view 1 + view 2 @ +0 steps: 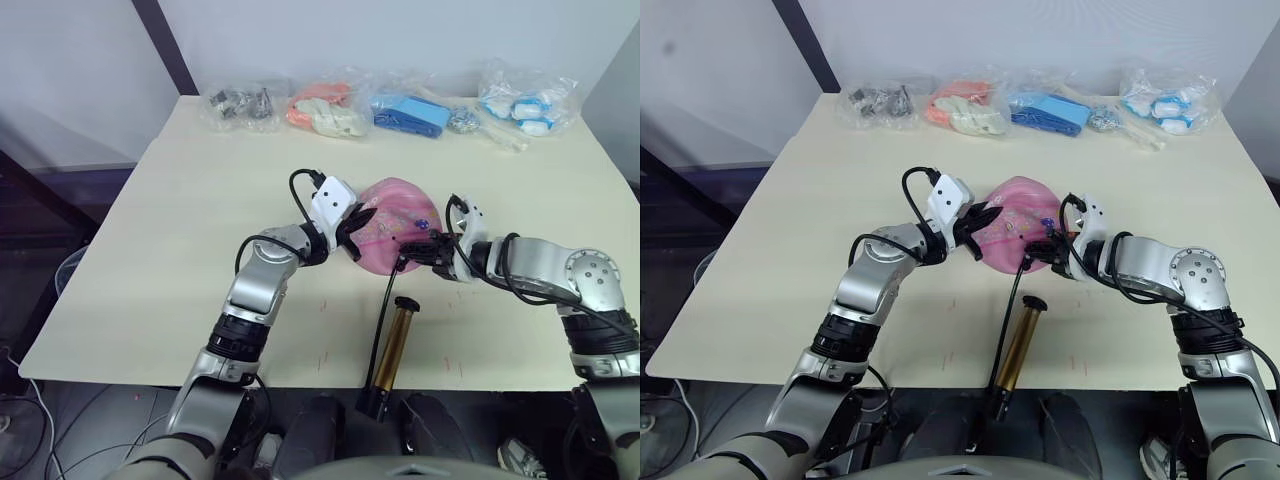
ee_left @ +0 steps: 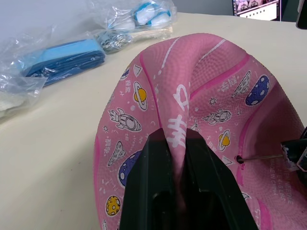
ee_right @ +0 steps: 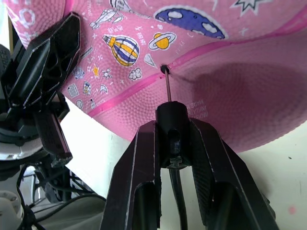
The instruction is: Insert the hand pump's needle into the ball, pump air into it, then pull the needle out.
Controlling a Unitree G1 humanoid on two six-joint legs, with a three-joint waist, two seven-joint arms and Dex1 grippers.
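— Pink rubber, dented and bowl-like: the ball [image 1: 395, 222] sits mid-tabletop [image 1: 180, 240] between both arms, and the left gripper [image 2: 178, 153] has its fingers pinching a fold of the ball's skin to steady it.

— And the right gripper [image 3: 172, 143]? Its fingers are pressed onto the small black fitting, with the needle [image 3: 167, 86] sticking out ahead, tip right at the black valve hole [image 3: 164, 69].

— So is it in? From the right wrist view the tip looks just entering the hole, but most of the pin's length is bare. I'd judge insertion begun, not finished.

— Agreed. Pumping hasn't started by the look of it: the hand pump [image 1: 392, 350] lies on the tabletop at the near edge, nobody on its T-handle, only its black hose [image 1: 383, 300] running up to the fitting. Pumping and pulling out are both left.

— What can't we see?

— How deep the tip sits inside the valve, that's hidden. The pump's near end hangs over the tabletop edge and is hard to read. Clear plastic bags [image 1: 400, 108] line the far edge, close together.
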